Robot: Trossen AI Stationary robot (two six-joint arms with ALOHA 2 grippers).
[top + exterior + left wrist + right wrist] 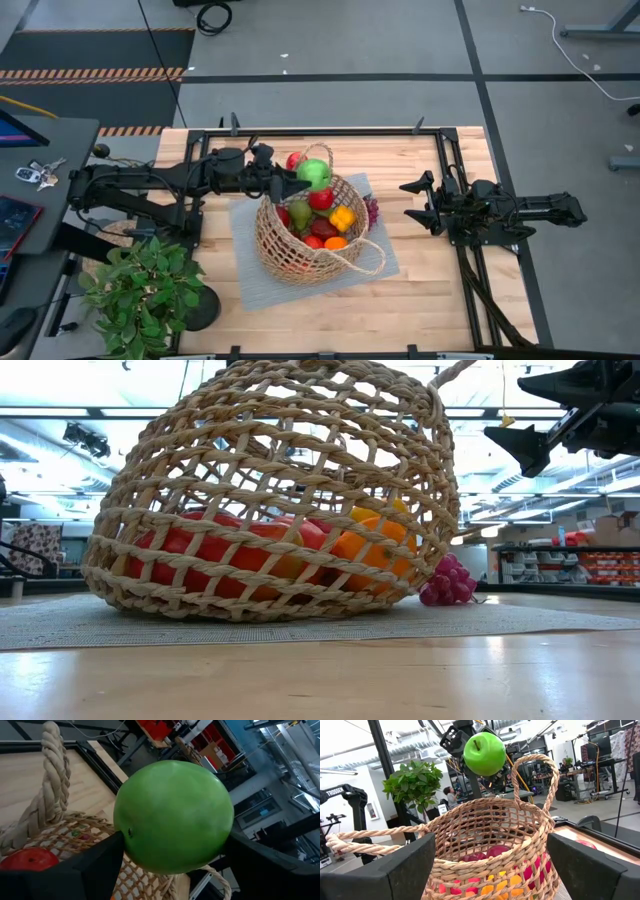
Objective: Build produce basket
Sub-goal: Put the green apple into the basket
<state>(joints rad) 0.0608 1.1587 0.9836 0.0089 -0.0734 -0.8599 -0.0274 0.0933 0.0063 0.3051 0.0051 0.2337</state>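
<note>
**Left pincer hanging a green apple over the basket**

The left pincer [303,183] is gripping a green apple [314,173] between its two dark fingers, holding it in the air right over the far rim of the basket [275,250]. From the right wrist view you can see the apple's stem pointing up, so it's sitting pretty much upright in the grip, just beside one of the looped handles [532,777].

The basket is resting on a grey mat [250,285] in the middle of the wooden surface [440,310]. In the low view it's tipping a little, mouth leaning toward the right arm's side. One handle is standing up at the far rim and the other is drooping out over the near rim, so the handle-to-handle line is running far to near.

Inside, the produce [322,222] is piling up: red pieces, a yellow-orange pepper, an orange. A bunch of purple grapes [372,211] is lying on the mat just beside the basket, and one red fruit [293,160] is showing next to the apple at the far rim.

The right pincer [420,203] is hovering off to the side, released, fingers spread and holding nothing. A potted plant [145,295] is sitting at the near left corner.
</note>
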